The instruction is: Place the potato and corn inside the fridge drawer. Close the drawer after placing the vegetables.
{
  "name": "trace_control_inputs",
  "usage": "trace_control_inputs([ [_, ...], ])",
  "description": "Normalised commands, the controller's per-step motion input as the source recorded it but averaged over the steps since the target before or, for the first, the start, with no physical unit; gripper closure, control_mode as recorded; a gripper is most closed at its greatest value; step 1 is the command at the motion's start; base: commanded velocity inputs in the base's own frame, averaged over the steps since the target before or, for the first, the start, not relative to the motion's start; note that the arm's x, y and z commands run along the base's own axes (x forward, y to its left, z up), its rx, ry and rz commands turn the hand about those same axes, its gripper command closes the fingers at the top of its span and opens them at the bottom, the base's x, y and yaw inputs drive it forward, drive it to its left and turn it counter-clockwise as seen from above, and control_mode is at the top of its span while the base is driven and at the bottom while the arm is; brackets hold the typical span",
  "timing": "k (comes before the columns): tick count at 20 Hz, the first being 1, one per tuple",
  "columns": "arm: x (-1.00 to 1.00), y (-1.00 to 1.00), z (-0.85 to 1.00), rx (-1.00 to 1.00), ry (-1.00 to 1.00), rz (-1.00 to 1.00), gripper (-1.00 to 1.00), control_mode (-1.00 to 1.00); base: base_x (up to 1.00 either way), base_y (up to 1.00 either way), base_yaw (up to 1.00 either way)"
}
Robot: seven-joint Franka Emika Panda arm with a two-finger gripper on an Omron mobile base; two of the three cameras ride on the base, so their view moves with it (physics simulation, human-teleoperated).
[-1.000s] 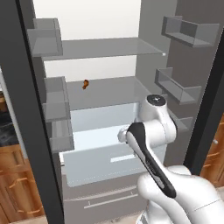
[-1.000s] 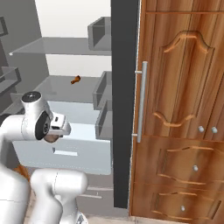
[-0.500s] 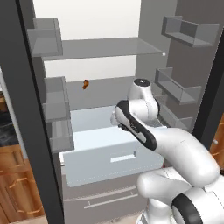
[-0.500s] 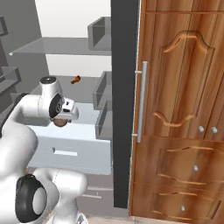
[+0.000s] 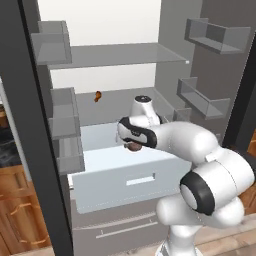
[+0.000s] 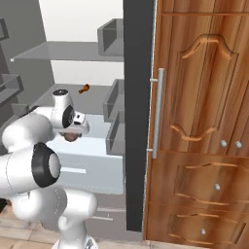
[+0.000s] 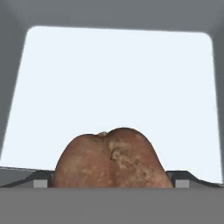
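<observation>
The brown potato (image 5: 133, 147) hangs between the fingers of my gripper (image 5: 133, 144), which is shut on it. It is held just above the inside of the open fridge drawer (image 5: 100, 182), a wide pale bin pulled out below the lower shelf. From the right base the potato (image 6: 72, 137) shows under the hand, over the drawer (image 6: 99, 168). In the hand view the potato (image 7: 111, 159) covers the lower middle, with the drawer's pale floor (image 7: 118, 78) beneath it. The corn is out of view.
A small brown object (image 5: 98, 96) stands on the glass shelf behind the drawer. Grey door bins (image 5: 62, 120) line the left fridge door, and others (image 5: 202, 97) hang on the right. A wooden cabinet (image 6: 204, 126) stands right of the fridge.
The arm has folded and reached into the fridge, carrying the potato from the drawer's front to above its inside. The drawer has stayed open.
</observation>
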Motion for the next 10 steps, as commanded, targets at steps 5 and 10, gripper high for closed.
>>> trace_control_inputs([
  [5,-0.25,0.11,-0.62,-0.02,0.09,0.0,1.0,-1.0,0.0,0.0,0.0],
  [10,-0.55,0.0,-0.04,0.0,0.08,0.0,1.0,-1.0,0.0,0.0,0.0],
])
